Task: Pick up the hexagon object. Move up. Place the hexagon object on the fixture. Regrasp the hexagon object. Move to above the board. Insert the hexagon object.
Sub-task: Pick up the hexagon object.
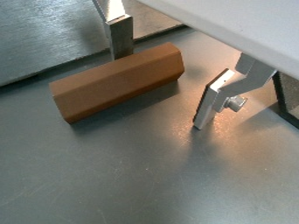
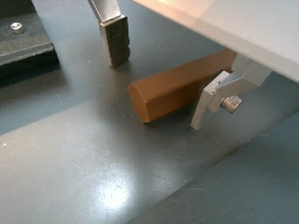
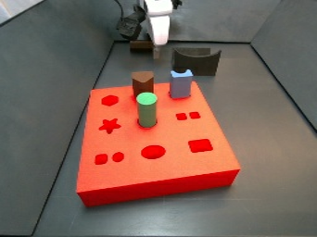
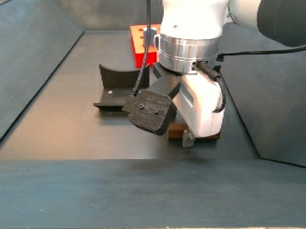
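Between open hand (image 1: 163, 77) fingers, unmarked hexagon object (image 1: 117, 83)

Tool (image 2: 158, 83): open, its 2 silver fingers straddling the peg, low at the floor.
Hexagon object (image 2: 176, 86): brown prism lying flat on the grey floor (image 2: 105, 166), between the fingers.
Fixture (image 2: 24, 44): dark plate at the frame's corner.

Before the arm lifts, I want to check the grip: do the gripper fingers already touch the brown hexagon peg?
Apart. In a wrist view, the gripper straddles the peg lying on the floor, and grey floor shows between the peg's side and the finger.
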Motion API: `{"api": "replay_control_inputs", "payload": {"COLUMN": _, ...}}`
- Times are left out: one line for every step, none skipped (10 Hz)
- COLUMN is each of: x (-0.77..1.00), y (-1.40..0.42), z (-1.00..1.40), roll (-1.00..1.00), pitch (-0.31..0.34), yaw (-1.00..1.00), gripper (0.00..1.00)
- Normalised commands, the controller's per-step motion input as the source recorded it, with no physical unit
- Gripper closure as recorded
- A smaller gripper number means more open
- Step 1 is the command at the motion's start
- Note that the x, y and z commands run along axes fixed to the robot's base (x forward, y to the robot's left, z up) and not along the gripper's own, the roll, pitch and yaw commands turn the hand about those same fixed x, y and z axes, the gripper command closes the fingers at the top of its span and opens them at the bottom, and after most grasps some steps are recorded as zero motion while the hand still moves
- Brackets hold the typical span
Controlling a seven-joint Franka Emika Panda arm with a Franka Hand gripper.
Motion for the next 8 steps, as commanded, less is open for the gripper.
{"api": "replay_control_inputs", "payload": {"x": 0.0, "y": 0.0, "z": 0.0, "roll": 0.0, "pitch": -0.009, "yaw": 0.0, "gripper": 0.0}}
{"api": "replay_control_inputs", "payload": {"x": 0.0, "y": 0.0, "z": 0.0, "roll": 0.0, "pitch": 0.0, "yaw": 0.0, "gripper": 0.0}}
{"api": "replay_control_inputs", "payload": {"x": 0.0, "y": 0.0, "z": 0.0, "roll": 0.0, "pitch": 0.0, "yaw": 0.0, "gripper": 1.0}}
{"api": "replay_control_inputs", "payload": {"x": 0.0, "y": 0.0, "z": 0.0, "roll": 0.0, "pitch": 0.0, "yaw": 0.0, "gripper": 1.0}}
{"api": "replay_control_inputs", "payload": {"x": 0.0, "y": 0.0, "z": 0.0, "roll": 0.0, "pitch": 0.0, "yaw": 0.0, "gripper": 1.0}}
{"api": "replay_control_inputs", "payload": {"x": 0.0, "y": 0.0, "z": 0.0, "roll": 0.0, "pitch": 0.0, "yaw": 0.0, "gripper": 1.0}}
{"api": "replay_control_inputs", "payload": {"x": 0.0, "y": 0.0, "z": 0.0, "roll": 0.0, "pitch": 0.0, "yaw": 0.0, "gripper": 1.0}}
{"api": "replay_control_inputs", "payload": {"x": 0.0, "y": 0.0, "z": 0.0, "roll": 0.0, "pitch": 0.0, "yaw": 0.0, "gripper": 1.0}}
